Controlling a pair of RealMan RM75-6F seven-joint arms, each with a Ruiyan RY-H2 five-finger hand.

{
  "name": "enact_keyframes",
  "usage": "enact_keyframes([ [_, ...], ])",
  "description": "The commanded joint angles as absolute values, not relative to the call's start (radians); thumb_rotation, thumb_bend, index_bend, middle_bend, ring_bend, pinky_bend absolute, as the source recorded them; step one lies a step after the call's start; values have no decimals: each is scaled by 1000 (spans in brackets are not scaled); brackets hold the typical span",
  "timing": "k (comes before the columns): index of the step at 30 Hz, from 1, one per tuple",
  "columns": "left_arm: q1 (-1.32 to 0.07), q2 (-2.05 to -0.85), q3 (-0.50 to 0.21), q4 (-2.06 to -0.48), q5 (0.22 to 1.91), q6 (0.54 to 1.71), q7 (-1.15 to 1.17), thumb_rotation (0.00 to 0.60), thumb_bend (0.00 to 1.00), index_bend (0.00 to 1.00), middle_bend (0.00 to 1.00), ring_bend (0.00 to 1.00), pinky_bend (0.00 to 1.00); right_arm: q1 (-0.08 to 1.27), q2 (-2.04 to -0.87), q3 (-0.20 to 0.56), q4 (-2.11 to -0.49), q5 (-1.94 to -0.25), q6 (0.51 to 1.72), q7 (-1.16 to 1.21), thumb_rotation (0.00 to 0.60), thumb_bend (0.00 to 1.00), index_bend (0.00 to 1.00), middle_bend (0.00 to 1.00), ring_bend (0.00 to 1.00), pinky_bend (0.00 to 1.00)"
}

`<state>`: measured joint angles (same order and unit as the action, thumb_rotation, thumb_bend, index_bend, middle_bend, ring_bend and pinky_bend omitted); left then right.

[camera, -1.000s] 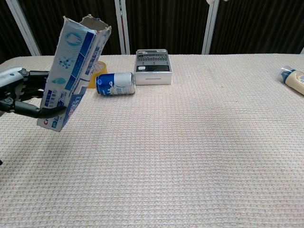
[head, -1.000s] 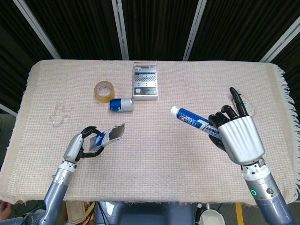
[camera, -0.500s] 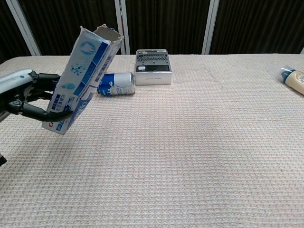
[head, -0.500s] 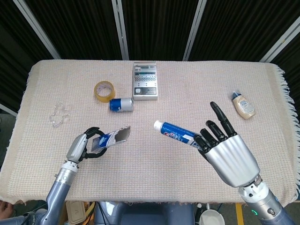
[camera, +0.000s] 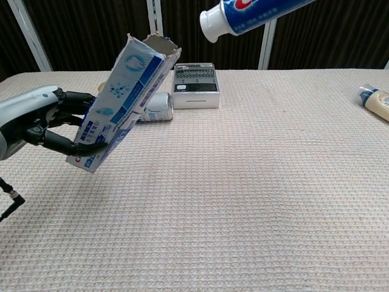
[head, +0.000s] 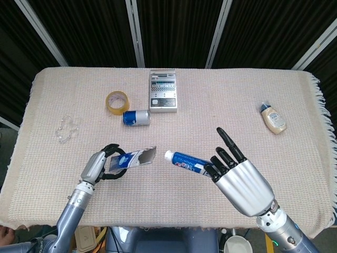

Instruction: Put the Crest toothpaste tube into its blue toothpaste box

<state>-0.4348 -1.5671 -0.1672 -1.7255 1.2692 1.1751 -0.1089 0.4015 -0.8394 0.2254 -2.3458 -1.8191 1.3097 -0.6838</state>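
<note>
Two hands are engaged over the front half of the table (head: 221, 100). Nearest the front edge, the right hand (head: 243, 179) grips the tube (head: 185, 161) at its tail, cap pointing left; the left hand (head: 100, 166) clasps the box (head: 131, 158) low on its body, open end tilted up and toward the tube. Over the last second the right hand has carried the tube from the right side toward the centre, and the left hand has brought the box inward, so the cap now sits just beside the open mouth, apart from it; in the chest view the cap (camera: 209, 23) is slightly above and to the right of the mouth (camera: 159, 44). Insertion is judged imminent; the axes still need alignment. Farther back, near the left edge, lies a clear plastic item (head: 67, 128). Beyond it are a can (head: 136, 117), a tape roll (head: 117, 101) and a grey device (head: 162, 90). A bottle (head: 273, 117) lies near the right edge.
</note>
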Motion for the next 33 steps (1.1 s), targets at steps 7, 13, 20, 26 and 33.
enact_keyframes([
  [7, -442, -1577, -165, -1728, 1257, 1164, -91, 600, 313, 424, 387, 177, 211, 421, -881, 236, -2356, -1805, 1276, -716, 600, 352, 606, 747, 421, 0],
  [13, -448, -1579, -157, -1730, 1267, 1155, -82, 600, 313, 423, 386, 176, 210, 435, -915, 235, -2356, -1797, 1248, -742, 600, 353, 606, 747, 421, 0],
  [20, -454, -1575, -154, -1748, 1272, 1153, -62, 600, 313, 423, 386, 177, 211, 447, -949, 234, -2356, -1784, 1225, -767, 600, 354, 606, 747, 421, 0],
  [26, -459, -1576, -155, -1755, 1271, 1153, -48, 600, 312, 423, 386, 176, 211, 451, -966, 229, -2356, -1773, 1211, -784, 600, 355, 606, 747, 421, 0],
  [33, -462, -1582, -154, -1757, 1270, 1152, -43, 600, 313, 423, 387, 177, 210, 456, -988, 219, -2347, -1769, 1195, -792, 600, 358, 608, 747, 420, 0],
])
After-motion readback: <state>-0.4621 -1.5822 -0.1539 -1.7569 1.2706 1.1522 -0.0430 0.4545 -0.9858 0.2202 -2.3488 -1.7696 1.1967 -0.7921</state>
